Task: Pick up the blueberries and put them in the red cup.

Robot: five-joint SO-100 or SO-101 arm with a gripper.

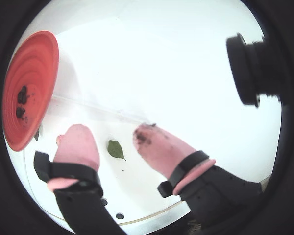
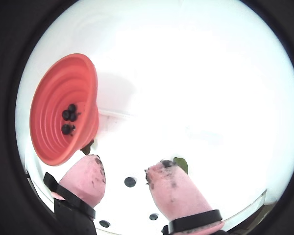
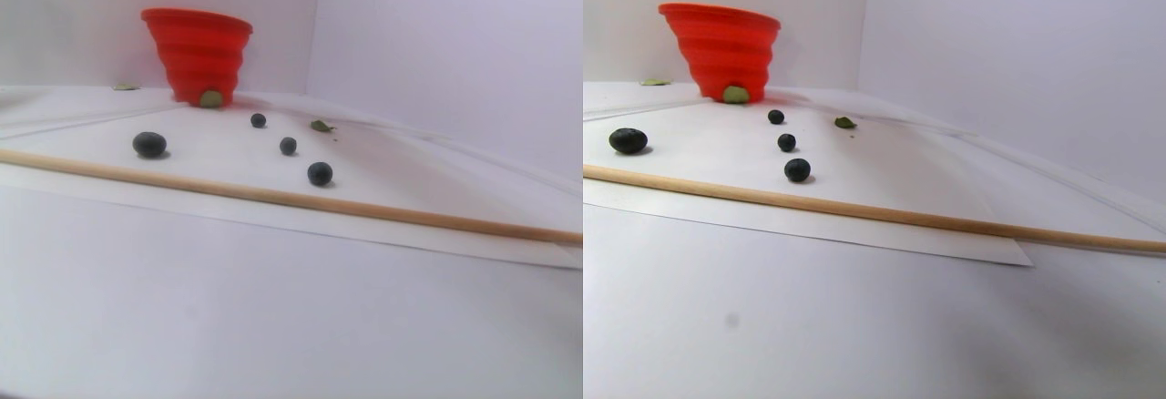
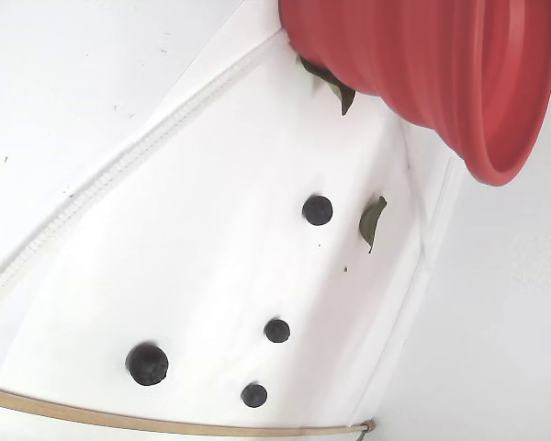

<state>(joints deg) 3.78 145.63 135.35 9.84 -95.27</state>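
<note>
A: Above the white surface (image 3: 273, 308), high near the red cup (image 2: 63, 110): the claw (image 2: 125, 174), released, pink fingertips (image 2: 90, 178) spread wide, nothing between them. Smudged dark at the tips.

B: And inside the cup?

A: Dark blueberries (image 2: 68, 117) at the bottom, seen in both wrist views; exact count hard to tell, about three or four clustered.

B: On the sheet?

A: Four more in the fixed view: one large (image 4: 147, 364) close to the wooden stick (image 4: 119, 421), two small (image 4: 276, 330) further along, another (image 4: 317, 209) just beside a green leaf (image 4: 371, 220). Same four in the stereo pair view, the biggest (image 3: 149, 144) well apart to the left, three in a loose line to the right.

B: Cup position?

A: Upright at the far end of the sheet in the stereo pair view, a pale green leaf (image 3: 210, 99) touching its base. Second leaf (image 3: 320, 126) lying to the right, near the smallest berry.

B: Claw relative to the berries?

A: Hovering, touching none; in a wrist view one berry (image 2: 130, 181) directly below, between the fingertips.
</note>
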